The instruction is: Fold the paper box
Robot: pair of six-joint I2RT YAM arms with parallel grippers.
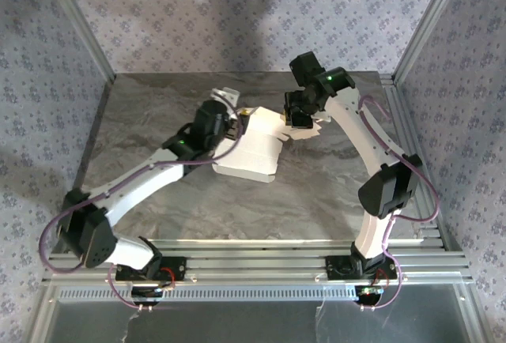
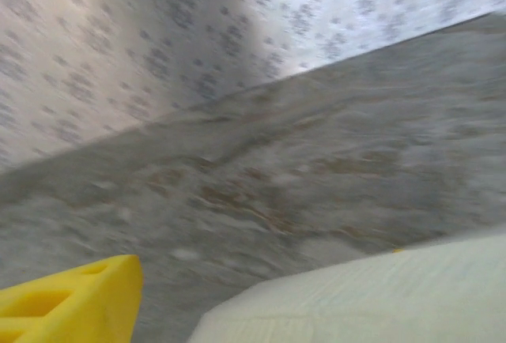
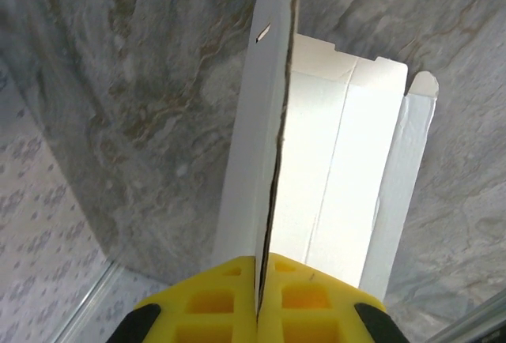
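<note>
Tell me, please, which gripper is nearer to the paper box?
Right. The right gripper is shut on a flap of the paper box; the left gripper is open at the box's left edge, not gripping it.

One paper box [image 1: 251, 153] is being held up over the middle of one grey marbled table [image 1: 158, 193]. Two white arms are reaching over it, the left arm [image 1: 134, 181] coming in from 7 o'clock and the right arm [image 1: 368, 145] from 5 o'clock. Each is carrying one gripper, the left gripper [image 1: 242, 118] and the right gripper [image 3: 259, 268], making two. Two yellow fingers [image 3: 209, 299] are showing in the right wrist view, and one yellow finger [image 2: 71, 303] in the left wrist view. Two purple cables [image 1: 43, 242] are looping beside the arms. Three patterned walls [image 1: 237, 11] are standing round the table.
</note>
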